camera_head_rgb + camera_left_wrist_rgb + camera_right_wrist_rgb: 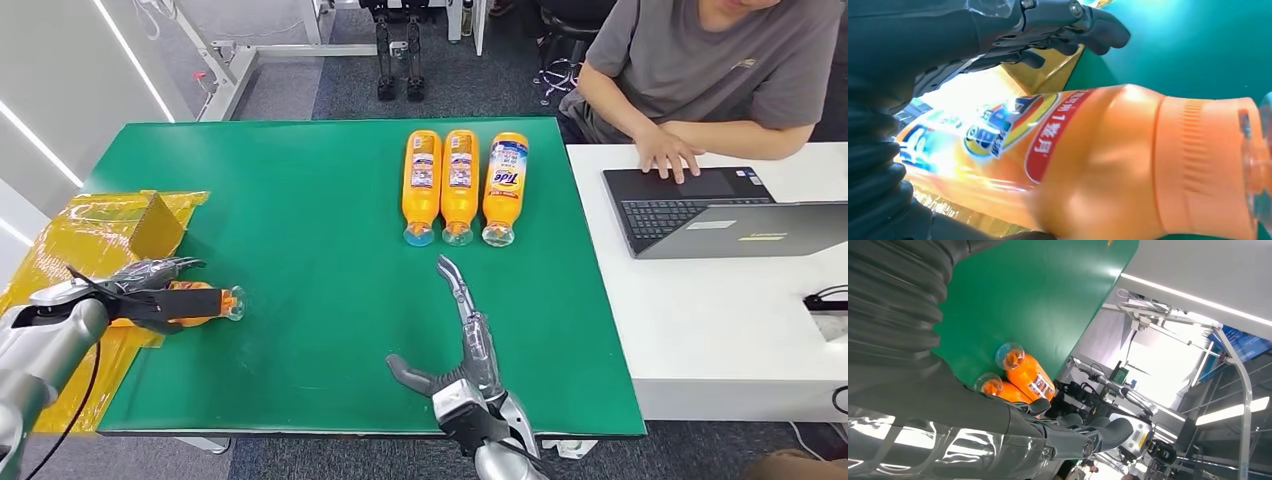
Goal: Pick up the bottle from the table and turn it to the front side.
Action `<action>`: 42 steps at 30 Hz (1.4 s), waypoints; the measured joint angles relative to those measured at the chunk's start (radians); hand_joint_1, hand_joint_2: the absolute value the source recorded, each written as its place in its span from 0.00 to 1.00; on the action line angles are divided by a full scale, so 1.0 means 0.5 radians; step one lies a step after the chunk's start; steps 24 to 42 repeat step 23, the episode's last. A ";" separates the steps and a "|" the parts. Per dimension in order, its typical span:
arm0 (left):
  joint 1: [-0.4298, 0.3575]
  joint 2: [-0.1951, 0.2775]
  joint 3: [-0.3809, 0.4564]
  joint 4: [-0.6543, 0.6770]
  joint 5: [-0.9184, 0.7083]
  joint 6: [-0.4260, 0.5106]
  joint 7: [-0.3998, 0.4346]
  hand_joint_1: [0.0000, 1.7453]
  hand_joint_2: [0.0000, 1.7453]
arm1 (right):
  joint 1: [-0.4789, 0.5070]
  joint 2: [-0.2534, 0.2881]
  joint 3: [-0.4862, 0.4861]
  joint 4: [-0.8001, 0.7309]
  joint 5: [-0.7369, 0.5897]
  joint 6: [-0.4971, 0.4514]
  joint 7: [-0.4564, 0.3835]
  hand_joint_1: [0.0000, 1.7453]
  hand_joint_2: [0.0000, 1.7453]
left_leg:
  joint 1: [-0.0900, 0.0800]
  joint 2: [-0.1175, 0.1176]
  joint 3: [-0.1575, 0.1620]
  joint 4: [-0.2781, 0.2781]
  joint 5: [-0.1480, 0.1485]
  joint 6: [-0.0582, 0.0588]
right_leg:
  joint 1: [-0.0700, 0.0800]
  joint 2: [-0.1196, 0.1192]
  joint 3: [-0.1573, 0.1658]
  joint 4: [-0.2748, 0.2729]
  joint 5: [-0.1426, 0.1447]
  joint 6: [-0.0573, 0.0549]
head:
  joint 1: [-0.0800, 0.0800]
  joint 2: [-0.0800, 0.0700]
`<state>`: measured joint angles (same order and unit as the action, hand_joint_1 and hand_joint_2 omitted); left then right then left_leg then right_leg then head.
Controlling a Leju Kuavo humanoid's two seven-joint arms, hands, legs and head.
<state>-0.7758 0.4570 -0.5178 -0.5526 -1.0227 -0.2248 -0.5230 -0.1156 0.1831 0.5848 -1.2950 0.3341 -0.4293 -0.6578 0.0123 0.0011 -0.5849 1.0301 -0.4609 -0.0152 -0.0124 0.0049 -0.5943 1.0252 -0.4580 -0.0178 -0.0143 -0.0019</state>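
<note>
Green worktop (330, 300) fills the middle, yellow sheeting (75, 235) along one side. A white desk (720, 320) adjoins it, with a laptop (700, 210) and a seated person (710, 70). Grey carpet (290, 90) behind, white frame legs (235, 70) standing there.

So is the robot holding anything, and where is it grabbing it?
Yes. Its left hand holds an orange bottle around the labelled body, cap end sticking out. The right hand holds nothing.

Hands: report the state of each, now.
Left hand: holding an orange bottle by the table's left edge.
Right hand: open, holding nothing, fingers apart over the green table.
</note>
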 joint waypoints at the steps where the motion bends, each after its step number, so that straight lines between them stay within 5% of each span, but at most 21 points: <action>1: 0.016 0.021 -0.006 -0.046 0.021 -0.018 0.022 0.00 1.00 | 0.007 0.000 -0.005 -0.004 0.001 -0.001 0.000 0.00 1.00 | 0.000 0.000 0.000 0.000 0.000 0.000 | 0.000 0.000 0.000 0.000 0.000 0.000 | 0.000 0.000; 9: 0.137 0.288 -0.010 -0.610 0.303 -0.184 0.182 0.00 1.00 | 0.089 0.000 -0.043 -0.098 0.076 0.004 0.060 0.00 1.00 | 0.001 0.001 -0.002 0.000 0.000 0.000 | 0.001 0.000 -0.004 0.000 0.000 0.000 | 0.000 0.000; 14: 0.104 0.359 -0.003 -0.786 0.321 -0.194 0.186 0.00 1.00 | 0.123 0.000 -0.062 -0.160 0.113 0.010 0.088 0.00 1.00 | 0.000 0.000 -0.002 0.000 0.000 0.000 | 0.000 -0.001 -0.003 0.000 0.000 0.000 | 0.000 0.000; 18: 0.086 0.332 0.036 -0.844 0.359 -0.024 0.115 0.00 1.00 | 0.139 0.000 -0.068 -0.192 0.135 0.031 0.101 0.00 1.00 | 0.000 0.000 -0.002 0.001 0.001 -0.001 | 0.000 -0.001 -0.003 0.000 0.001 0.000 | 0.000 0.000; 23: 0.180 0.157 0.253 -0.955 0.492 0.396 -0.072 0.00 1.00 | 0.142 0.000 -0.070 -0.209 0.145 0.031 0.103 0.00 1.00 | -0.001 -0.001 -0.002 0.001 0.001 0.000 | -0.001 -0.001 -0.002 -0.001 0.001 0.000 | 0.000 0.000; 42: 0.180 0.157 0.253 -0.955 0.492 0.396 -0.072 0.00 1.00 | 0.142 0.000 -0.070 -0.209 0.145 0.031 0.103 0.00 1.00 | -0.001 -0.001 -0.002 0.001 0.001 0.000 | -0.001 -0.001 -0.002 -0.001 0.001 0.000 | 0.000 0.000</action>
